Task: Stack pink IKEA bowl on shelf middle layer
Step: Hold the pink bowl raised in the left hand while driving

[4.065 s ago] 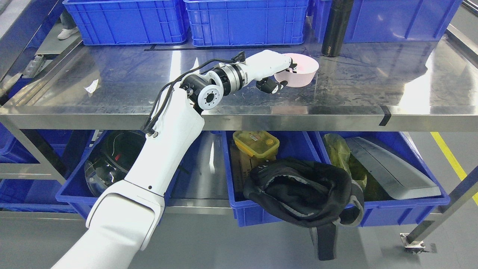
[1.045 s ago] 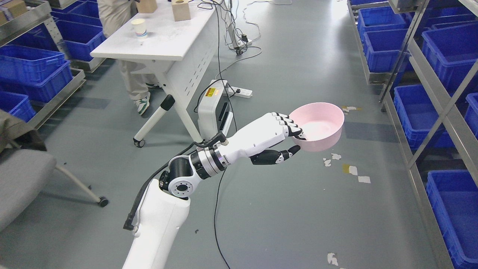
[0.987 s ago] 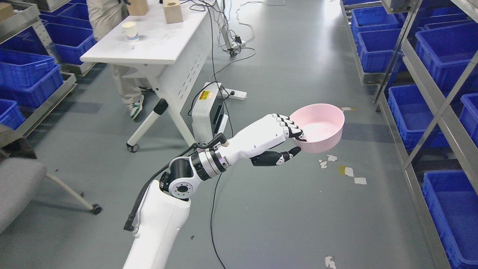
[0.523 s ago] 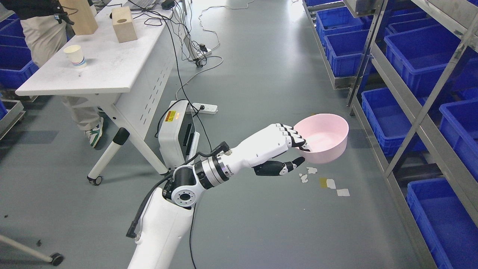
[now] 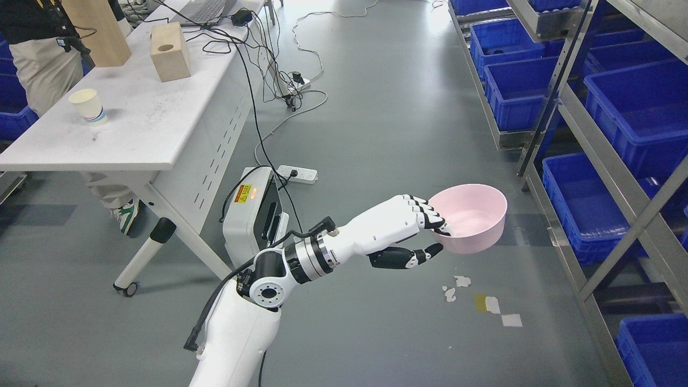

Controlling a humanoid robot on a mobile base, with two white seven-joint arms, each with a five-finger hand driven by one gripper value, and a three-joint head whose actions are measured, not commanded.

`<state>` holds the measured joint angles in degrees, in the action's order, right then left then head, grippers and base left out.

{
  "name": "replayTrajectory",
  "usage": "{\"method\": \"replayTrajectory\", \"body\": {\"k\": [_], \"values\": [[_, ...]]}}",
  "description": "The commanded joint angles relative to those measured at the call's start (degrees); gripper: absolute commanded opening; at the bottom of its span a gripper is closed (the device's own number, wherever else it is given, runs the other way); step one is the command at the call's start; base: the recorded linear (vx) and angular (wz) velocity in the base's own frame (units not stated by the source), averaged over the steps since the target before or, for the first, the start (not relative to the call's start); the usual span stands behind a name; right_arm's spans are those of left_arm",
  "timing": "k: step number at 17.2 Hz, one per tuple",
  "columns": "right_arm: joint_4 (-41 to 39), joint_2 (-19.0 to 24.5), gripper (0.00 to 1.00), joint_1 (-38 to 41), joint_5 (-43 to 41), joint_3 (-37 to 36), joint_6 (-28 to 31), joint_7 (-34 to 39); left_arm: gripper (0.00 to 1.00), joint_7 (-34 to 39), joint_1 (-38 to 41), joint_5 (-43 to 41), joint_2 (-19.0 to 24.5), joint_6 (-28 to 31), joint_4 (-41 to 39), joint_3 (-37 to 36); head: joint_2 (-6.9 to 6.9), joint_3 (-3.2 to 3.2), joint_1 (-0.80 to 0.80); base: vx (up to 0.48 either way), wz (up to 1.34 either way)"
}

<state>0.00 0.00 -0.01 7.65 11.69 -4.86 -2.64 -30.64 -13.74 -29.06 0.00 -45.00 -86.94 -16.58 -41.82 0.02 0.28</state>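
My left hand (image 5: 432,234) holds a pink bowl (image 5: 475,215) in the air above the grey floor, right of the picture's middle. Its fingers (image 5: 424,210) hook over the bowl's near rim and the black thumb presses from below. The bowl is upright and looks empty. A metal shelf rack (image 5: 602,156) with blue bins runs along the right edge, a short way right of the bowl. The right arm does not show.
A white table (image 5: 140,123) stands at the left with a paper cup (image 5: 88,106), two wooden blocks (image 5: 169,51) and cables. A person stands behind it at the top left. A white box (image 5: 250,212) and power strip lie on the floor. Paper scraps (image 5: 494,306) lie below the bowl.
The camera has turned from the steel table to an aisle and keeps shifting; the table has slid left and the rack nearer. The left hand keeps its hold on the bowl, lifted off the table.
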Motion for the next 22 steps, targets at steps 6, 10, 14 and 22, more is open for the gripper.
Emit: {"method": "replayTrajectory", "body": {"k": [6, 10, 14, 22], "values": [[-1.0, -1.0, 1.00, 0.9, 0.0, 0.0, 0.0, 0.0, 0.01, -0.2, 0.0, 0.2, 1.0, 0.0, -0.2, -0.3, 0.00, 0.00, 0.00, 0.348, -0.03], [-1.0, -1.0, 1.00, 0.9, 0.0, 0.0, 0.0, 0.0, 0.01, -0.7, -0.1, 0.2, 1.0, 0.0, -0.2, 0.1, 0.00, 0.00, 0.00, 0.308, 0.01], [-1.0, -1.0, 1.00, 0.9, 0.0, 0.0, 0.0, 0.0, 0.01, -1.5, 0.4, 0.4, 1.0, 0.0, -0.4, 0.5, 0.00, 0.00, 0.00, 0.289, 0.05], [-1.0, -1.0, 1.00, 0.9, 0.1, 0.0, 0.0, 0.0, 0.01, -3.6, 0.7, 0.5, 1.0, 0.0, -0.2, 2.0, 0.00, 0.00, 0.00, 0.209, -0.05]]}}
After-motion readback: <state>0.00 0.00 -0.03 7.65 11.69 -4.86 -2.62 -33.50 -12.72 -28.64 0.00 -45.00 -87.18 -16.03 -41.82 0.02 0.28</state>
